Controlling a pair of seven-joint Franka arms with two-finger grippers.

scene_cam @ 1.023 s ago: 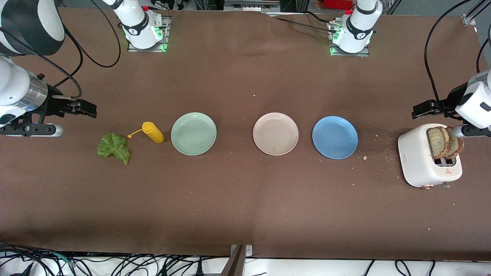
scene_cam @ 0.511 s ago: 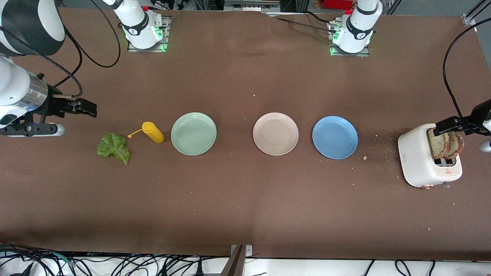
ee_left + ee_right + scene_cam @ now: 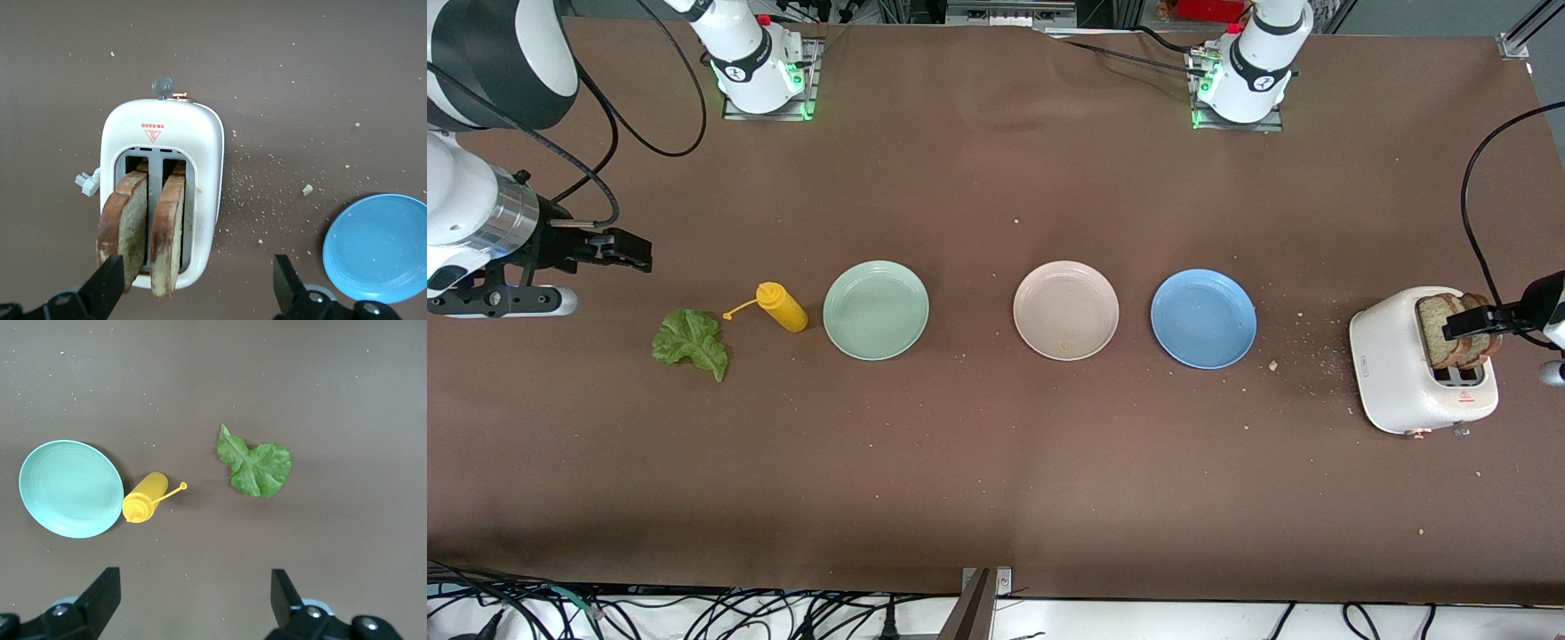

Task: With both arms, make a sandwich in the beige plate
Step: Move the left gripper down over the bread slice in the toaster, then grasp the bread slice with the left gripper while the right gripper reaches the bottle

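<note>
Two bread slices (image 3: 143,230) in white toaster (image 3: 200,143), red warning triangle (image 3: 153,135)

Red warning triangle on toaster (image 3: 160,193), wording possibly illegible

Brown cloth-covered table (image 3: 996,462), crumbs scattered; black cables (image 3: 694,613) tangled along near edge.

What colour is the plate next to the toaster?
The plate beside the toaster is blue, plain with no pattern. It shows best in the front view.
</note>
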